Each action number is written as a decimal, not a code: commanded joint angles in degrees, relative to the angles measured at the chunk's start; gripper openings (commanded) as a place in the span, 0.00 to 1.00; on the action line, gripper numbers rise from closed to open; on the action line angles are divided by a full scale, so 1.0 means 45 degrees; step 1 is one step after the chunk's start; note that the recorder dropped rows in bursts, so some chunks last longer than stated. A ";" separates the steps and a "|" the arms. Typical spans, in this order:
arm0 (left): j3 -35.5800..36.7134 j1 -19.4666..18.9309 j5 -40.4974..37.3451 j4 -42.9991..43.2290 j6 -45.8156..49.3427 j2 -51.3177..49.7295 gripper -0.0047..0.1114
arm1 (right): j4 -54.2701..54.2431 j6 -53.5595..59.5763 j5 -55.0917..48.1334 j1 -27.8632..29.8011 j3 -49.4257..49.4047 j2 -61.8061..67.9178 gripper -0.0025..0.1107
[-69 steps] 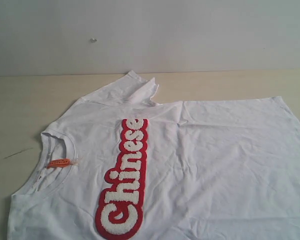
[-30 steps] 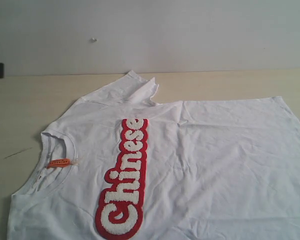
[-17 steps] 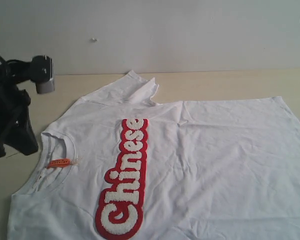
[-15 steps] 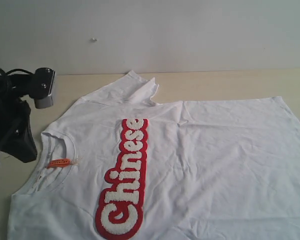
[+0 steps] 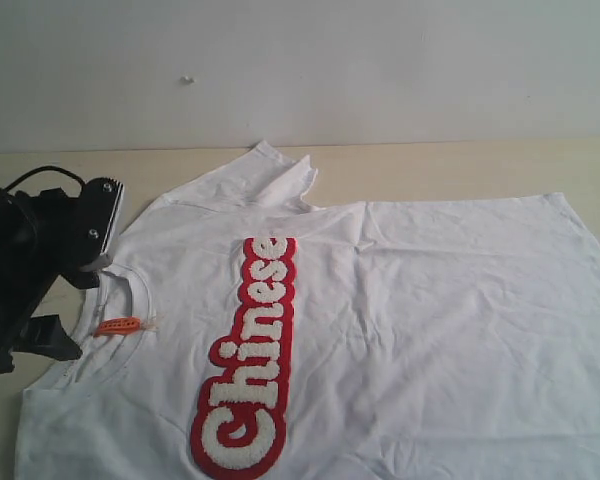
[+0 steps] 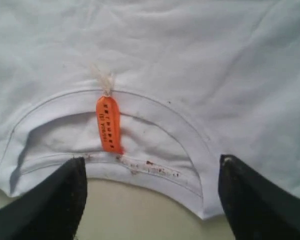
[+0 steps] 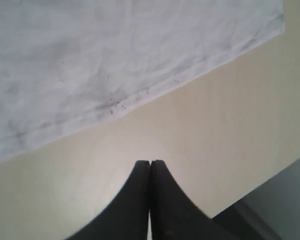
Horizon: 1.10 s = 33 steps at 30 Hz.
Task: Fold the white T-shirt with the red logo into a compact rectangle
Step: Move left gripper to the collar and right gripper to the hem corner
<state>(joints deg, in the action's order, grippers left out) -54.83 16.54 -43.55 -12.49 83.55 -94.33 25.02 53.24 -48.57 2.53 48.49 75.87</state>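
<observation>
Because the white short-sleeved cotton T-shirt (image 5: 430,300) lies spread flat, chest up, on the pale wooden table (image 5: 430,165), with its ribbed round collar (image 6: 160,107) toward the left arm, begin the fold at the neckline. The left gripper (image 6: 151,165) hangs with its jaws wide apart, straddling the collar edge near the small orange neck tag (image 6: 109,125). Lower it squarely and pinch both fabric layers before lifting. The right gripper (image 7: 150,165) has its fingers pressed together, holding nothing, over bare table just beside the hem (image 7: 140,95); part them first. Count: one shirt, one elongated red towelling logo (image 5: 250,355), one tag, two grippers.
</observation>
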 commanded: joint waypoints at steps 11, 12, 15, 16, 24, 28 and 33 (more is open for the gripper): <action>0.0359 0.0017 0.1501 -0.0046 0.1051 -0.0454 0.65 | 0.1825 -0.4762 0.4647 -0.0041 -0.0305 0.0029 0.02; 0.0359 0.0017 0.1498 -0.0046 0.1051 -0.0536 0.65 | 0.1825 -0.4646 0.4647 -0.0041 -0.0305 0.0029 0.02; 0.0359 0.0017 0.1498 -0.0046 0.1051 -0.0754 0.65 | 0.1720 -0.4466 0.4614 -0.0068 -0.0305 0.0029 0.04; 0.0359 0.0017 0.1498 -0.0046 0.1051 -0.0832 0.65 | 0.1701 -0.4409 0.4614 -0.0130 -0.0305 0.0054 0.08; 0.0359 0.0017 0.1649 -0.0046 0.1051 -0.0954 0.65 | 0.1886 -0.2329 0.4733 -0.0130 -0.0305 0.0567 0.81; 0.0359 0.0017 0.1667 -0.0046 0.1051 -0.0954 0.65 | 0.1349 -0.2730 0.4955 -0.0130 -0.0305 0.1033 0.90; 0.0359 0.0017 0.1852 -0.0046 0.1051 -0.0954 0.65 | 0.1720 -0.2567 0.5004 -0.0130 -0.0305 0.1029 0.90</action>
<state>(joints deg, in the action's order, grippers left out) -53.51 16.54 -36.21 -12.49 88.07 -98.66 31.97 41.15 -26.84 2.08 47.13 80.40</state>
